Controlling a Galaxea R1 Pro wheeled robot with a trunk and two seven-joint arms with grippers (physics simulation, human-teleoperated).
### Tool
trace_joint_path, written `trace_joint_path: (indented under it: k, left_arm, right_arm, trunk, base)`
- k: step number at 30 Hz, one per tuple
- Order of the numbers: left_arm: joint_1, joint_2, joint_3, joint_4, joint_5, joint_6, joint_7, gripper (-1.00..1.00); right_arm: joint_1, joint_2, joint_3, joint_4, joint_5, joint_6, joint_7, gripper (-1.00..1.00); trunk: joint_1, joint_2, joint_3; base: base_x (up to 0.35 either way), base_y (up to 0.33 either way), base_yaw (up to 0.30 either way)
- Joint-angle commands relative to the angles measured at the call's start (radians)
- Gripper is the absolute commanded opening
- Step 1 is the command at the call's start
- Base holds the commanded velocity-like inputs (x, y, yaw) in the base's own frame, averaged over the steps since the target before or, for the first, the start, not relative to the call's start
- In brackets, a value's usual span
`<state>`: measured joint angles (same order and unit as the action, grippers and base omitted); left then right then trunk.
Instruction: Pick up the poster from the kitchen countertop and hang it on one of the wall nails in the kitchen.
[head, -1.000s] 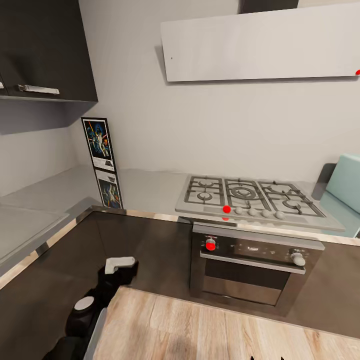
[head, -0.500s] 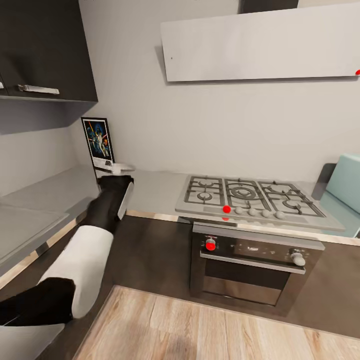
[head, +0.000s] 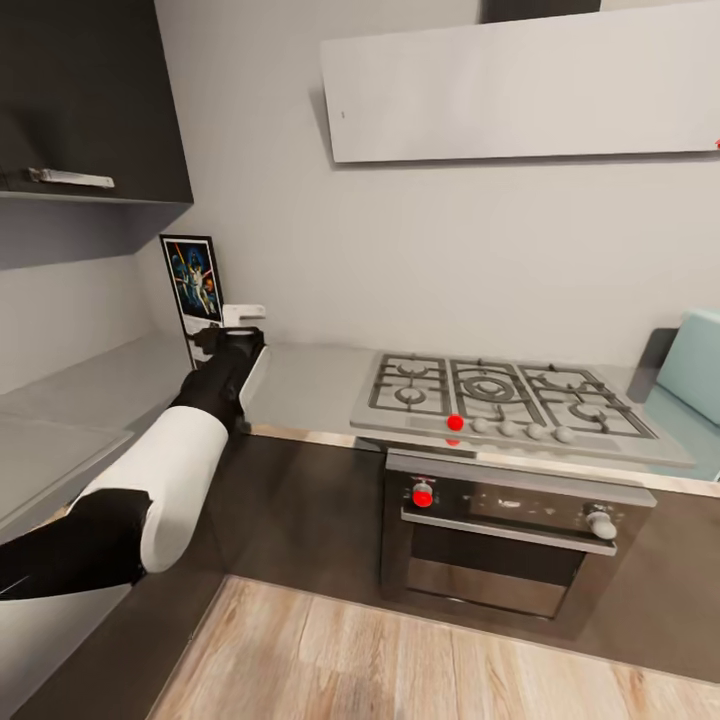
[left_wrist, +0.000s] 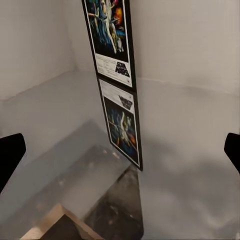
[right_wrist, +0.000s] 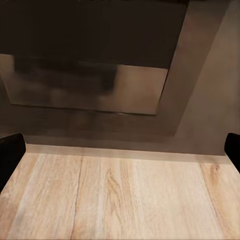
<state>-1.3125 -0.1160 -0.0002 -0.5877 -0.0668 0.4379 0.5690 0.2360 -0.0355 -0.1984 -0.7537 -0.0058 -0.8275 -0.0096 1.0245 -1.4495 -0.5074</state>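
poster (head: 196, 285) upright in corner on kitchen countertop (head: 300, 375), leaning against wall, mirrored in glossy top; left gripper (head: 240, 322) just beside poster's lower right, fingers spread wide per left wrist view, nothing held; gas hob (head: 495, 398) and oven (head: 505, 535) further right; right gripper fingers spread over wood floor (right_wrist: 120, 200)

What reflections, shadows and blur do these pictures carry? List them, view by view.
Head view: soft shadow under the range hood; edges slant, wide-angle. Left wrist view: the glossy kitchen countertop mirrors the poster standing on it; dark fingers at the frame's sides, wide apart. Right wrist view: smeared, blurry reflection on the oven door above the wood floor.
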Motion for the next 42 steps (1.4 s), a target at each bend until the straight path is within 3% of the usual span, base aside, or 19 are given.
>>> trace_joint_path:
  k: [1,9,10,12,22,42]
  left_arm:
    - [-0.001,0.001,0.001,0.003,-0.007,0.006,0.002,1.00]
    - [-0.002,0.009,0.003,0.015,-0.004,0.002,0.003,1.00]
    - [-0.002,0.009,0.003,0.015,-0.004,0.002,0.003,1.00]
    - [-0.002,0.009,0.002,0.014,-0.004,0.002,0.003,1.00]
    - [-0.002,0.010,0.003,0.007,-0.004,0.004,0.002,1.00]
    - [-0.002,0.011,0.003,0.009,-0.005,0.006,0.001,1.00]
  right_arm:
    - [0.000,0.000,0.000,0.000,0.000,-0.002,-0.001,1.00]
    - [0.000,-0.002,-0.002,0.045,0.000,-0.002,-0.001,1.00]
    - [0.000,-0.004,-0.003,0.132,-0.002,-0.002,0.000,1.00]
    - [0.000,-0.005,-0.003,0.146,-0.002,-0.002,0.000,1.00]
    - [0.000,-0.004,-0.003,0.149,-0.001,-0.002,-0.001,1.00]
    - [0.000,-0.006,-0.003,0.153,0.000,-0.002,0.000,1.00]
  trunk:
    - [0.001,0.000,-0.001]
    - [0.001,0.000,-0.001]
    - [0.001,0.000,-0.001]
    - [0.001,0.000,-0.001]
    - [0.001,0.000,-0.001]
    - [0.001,0.000,-0.001]
  base:
    - [0.288,0.000,0.000]
    - [0.330,0.000,0.000]
    - [0.337,0.000,0.000]
    - [0.337,0.000,0.000]
    - [0.196,0.031,0.000]
    - [0.198,0.229,0.000]
